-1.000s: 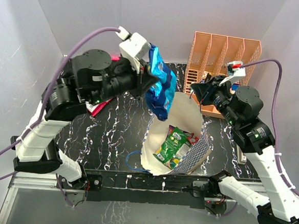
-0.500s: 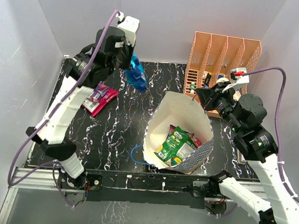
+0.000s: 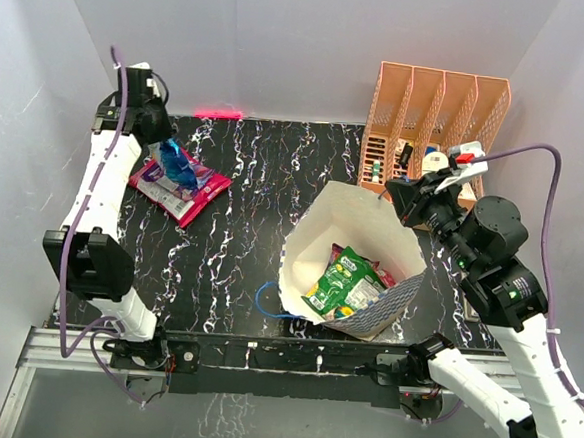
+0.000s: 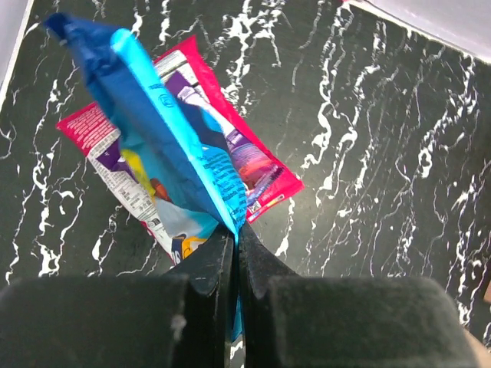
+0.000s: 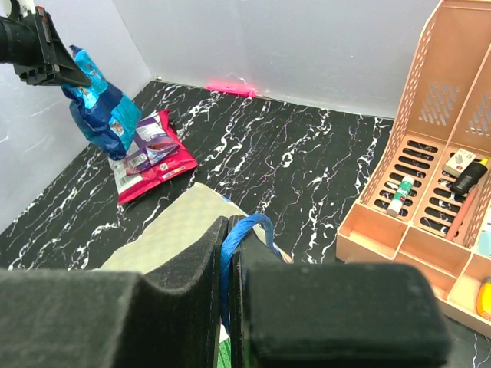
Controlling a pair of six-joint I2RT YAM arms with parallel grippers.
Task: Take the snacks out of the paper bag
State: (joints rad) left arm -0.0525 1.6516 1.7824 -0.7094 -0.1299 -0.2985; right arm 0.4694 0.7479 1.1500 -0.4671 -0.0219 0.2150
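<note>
The left fingers [image 4: 230, 244], clenched on a blue foil snack packet [image 3: 178, 166], hang it over the magenta-and-silver packet [image 3: 188, 197] on the black worktop [image 3: 265, 177]. The right fingers [image 5: 229, 238] pinch the checkered paper bag [image 3: 316, 231] by its blue cord handle [image 5: 247, 225]. The next move is probably to release the packet, then fetch the green packet [image 3: 343, 283] inside the bag.

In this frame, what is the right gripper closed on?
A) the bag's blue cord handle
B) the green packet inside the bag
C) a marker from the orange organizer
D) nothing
A: in the right wrist view the right gripper is shut on the blue cord handle at the rim of the paper bag, while the green packet lies untouched inside the bag.
</note>
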